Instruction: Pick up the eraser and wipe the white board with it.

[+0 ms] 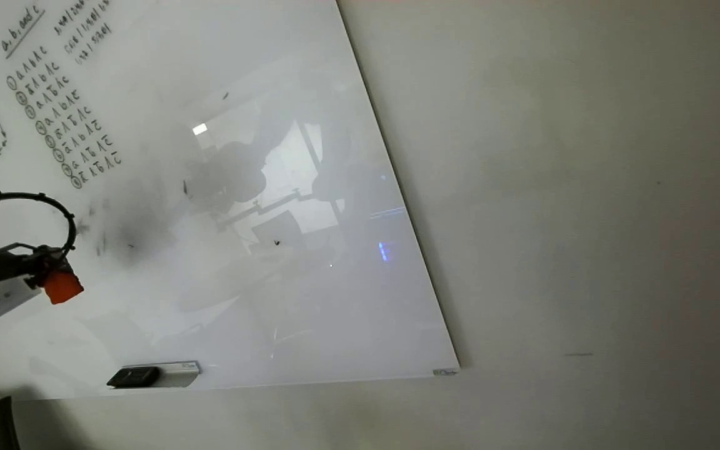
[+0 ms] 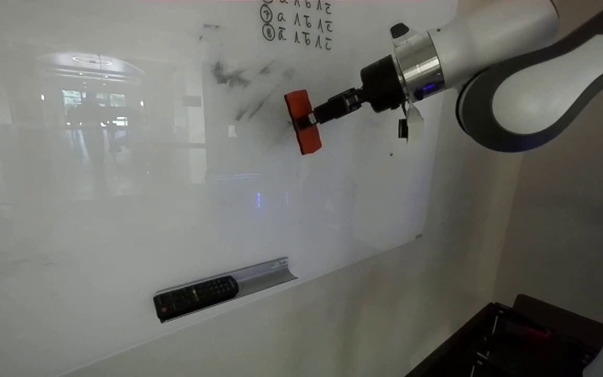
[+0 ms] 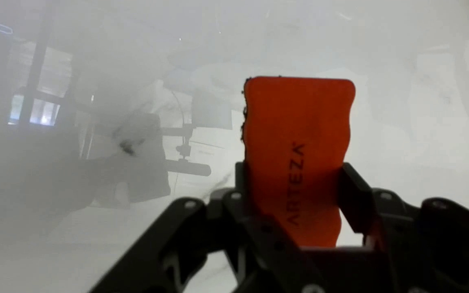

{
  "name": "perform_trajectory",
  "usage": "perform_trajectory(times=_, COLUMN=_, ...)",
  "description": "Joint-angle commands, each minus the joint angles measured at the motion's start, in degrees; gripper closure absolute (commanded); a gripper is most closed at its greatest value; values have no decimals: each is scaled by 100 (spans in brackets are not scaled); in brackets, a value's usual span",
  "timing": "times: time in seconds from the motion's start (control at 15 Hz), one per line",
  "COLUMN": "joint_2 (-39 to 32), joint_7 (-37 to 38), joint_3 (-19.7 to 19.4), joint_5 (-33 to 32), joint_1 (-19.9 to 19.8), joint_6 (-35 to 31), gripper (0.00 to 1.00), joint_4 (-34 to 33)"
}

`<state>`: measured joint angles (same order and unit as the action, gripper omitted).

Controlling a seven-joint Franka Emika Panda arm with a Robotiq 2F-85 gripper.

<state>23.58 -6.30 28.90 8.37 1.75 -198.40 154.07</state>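
Plainly, the eraser (image 3: 316,134) is held by the pincer (image 3: 293,181): its two long sides are clamped between the fingers (image 3: 354,197), and in the wrist view its upper end is left standing free beyond their tips. Its face is printed with the name ARTEZA, and its left edge is fringed with dark bits. It is held before the white board (image 1: 210,275); whether the surface is touched cannot be told.

In an exterior view, grey smudges (image 2: 231,76) are seen just left of the eraser, with handwriting (image 2: 308,36) above. Below, a broad open stretch is left between the eraser and the tray (image 2: 265,276), which is set close along the board's bottom edge. The tray's left part is taken up by a black remote control (image 2: 197,297). The board's right edge is partly covered by the arm (image 2: 490,42), which is extended from the upper right.

In an exterior view, that edge is bordered by the wall (image 1: 560,219). Between it and the eraser a wide expanse is left open, crossed by reflections and a few specks. A black cable (image 1: 71,225) is looped above the pincer.
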Motion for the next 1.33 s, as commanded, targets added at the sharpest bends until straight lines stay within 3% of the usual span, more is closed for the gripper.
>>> perform_trajectory(times=0.0, joint_2=64, joint_7=251, joint_3=383, joint_5=120, joint_1=-178, joint_6=1, gripper=71, joint_4=227)
perform_trajectory(times=0.4, joint_2=-115, joint_7=444, joint_3=870, joint_5=59, joint_1=-606, joint_6=5, gripper=71, joint_4=344)
perform_trajectory(times=0.93, joint_2=-745, joint_7=340, joint_3=1001, joint_5=-64, joint_1=-1119, joint_6=9, gripper=71, joint_4=173)
perform_trajectory(times=1.27, joint_2=-977, joint_7=167, joint_3=1588, joint_5=-22, joint_1=-1696, joint_6=9, gripper=71, joint_4=108)
